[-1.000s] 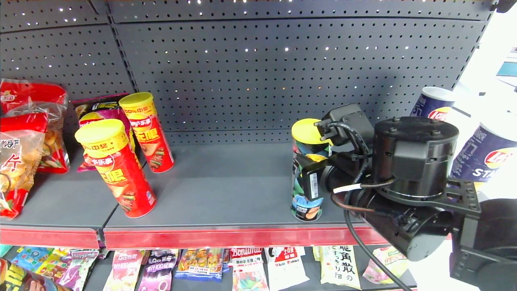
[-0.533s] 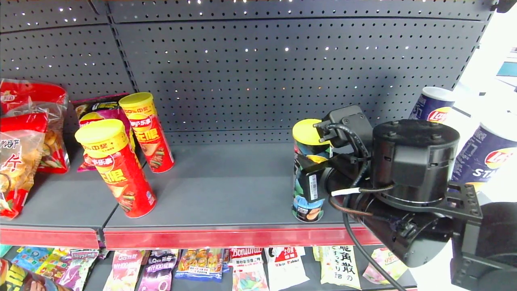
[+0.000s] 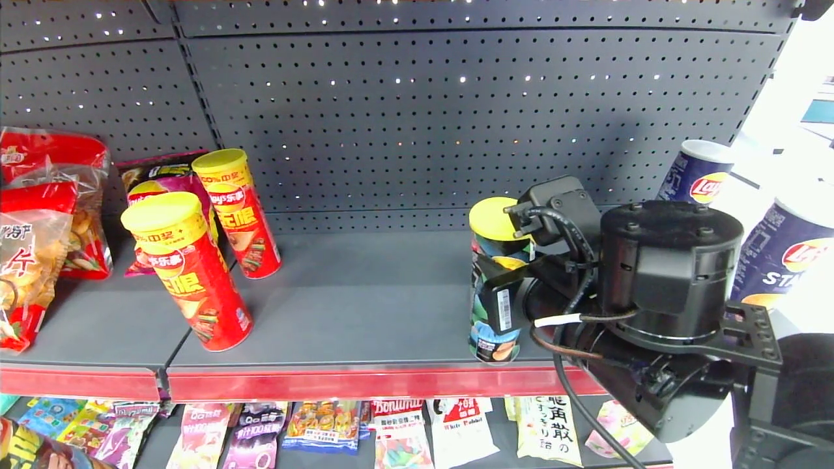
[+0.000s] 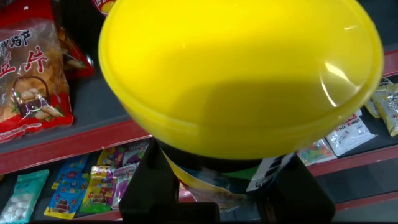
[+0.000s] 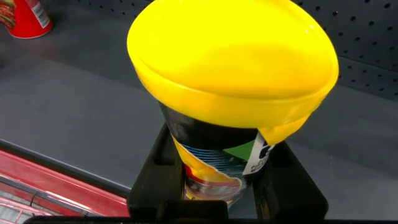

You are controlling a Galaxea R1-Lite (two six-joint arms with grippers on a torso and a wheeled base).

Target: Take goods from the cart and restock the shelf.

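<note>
The right jaws are clamped on the body of a yellow-lidded crisp can (image 3: pixel 490 244), one finger on each side, below the lid; the can stands upright near the front of the grey shelf (image 3: pixel 365 306), just behind its red edge strip (image 3: pixel 365 384); whether its base already rests on the board I cannot tell. The step, as I judge it, is setting this can down; a tall narrow can tips easily, so it wants lowering straight until the base sits flat, the jaws parting only then and drawing straight back. The nearer red can (image 3: pixel 189 273) stands well apart to the left. The left jaws are clamped on a second yellow-lidded can (image 4: pixel 242 74); it can wait.
</note>
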